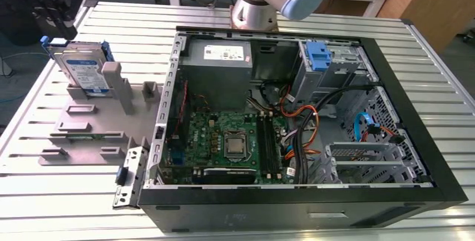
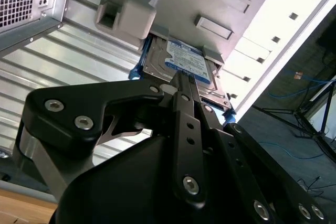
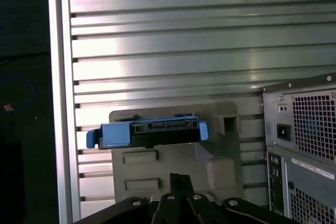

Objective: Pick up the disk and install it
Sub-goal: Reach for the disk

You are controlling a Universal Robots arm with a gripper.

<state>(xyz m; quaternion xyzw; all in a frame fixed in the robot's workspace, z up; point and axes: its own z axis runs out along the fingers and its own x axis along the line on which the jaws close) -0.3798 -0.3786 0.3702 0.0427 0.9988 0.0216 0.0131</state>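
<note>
Where the slatted desk (image 1: 74, 210) reaches its edge at the exterior view's left, one grey fixture plate (image 1: 82, 135) lies flat on it. The plate carries several raised blocks and slots. One disk (image 1: 82, 68) stands in a slot at the plate's far end, close to the desk's far corner on that side. It leans back, with its white-and-blue label facing the plate's near end and its blue carrier showing at the edges. Both wrist views show the same disk (image 2: 184, 61) (image 3: 152, 132) seated in the plate.

One claw (image 1: 63, 29) hangs just above the disk's upper edge. In both wrist views its fingers (image 2: 181, 85) (image 3: 178, 179) look pressed together with nothing between them, and a gap separates them from the disk.

Further toward the exterior view's right, one open black computer case (image 1: 297, 210) lies on its side and fills most of the desk. Inside it sit:

- one grey power-supply box (image 1: 219, 57) in the far corner;
- one green motherboard (image 1: 222, 135) nearer the front;
- one blue clip (image 1: 317, 57) on a bare metal cage;
- a tangle of orange, black and blue cables beside the cage.

The arm's grey base (image 1: 252, 7) stands at the desk's far edge, behind the case.
</note>
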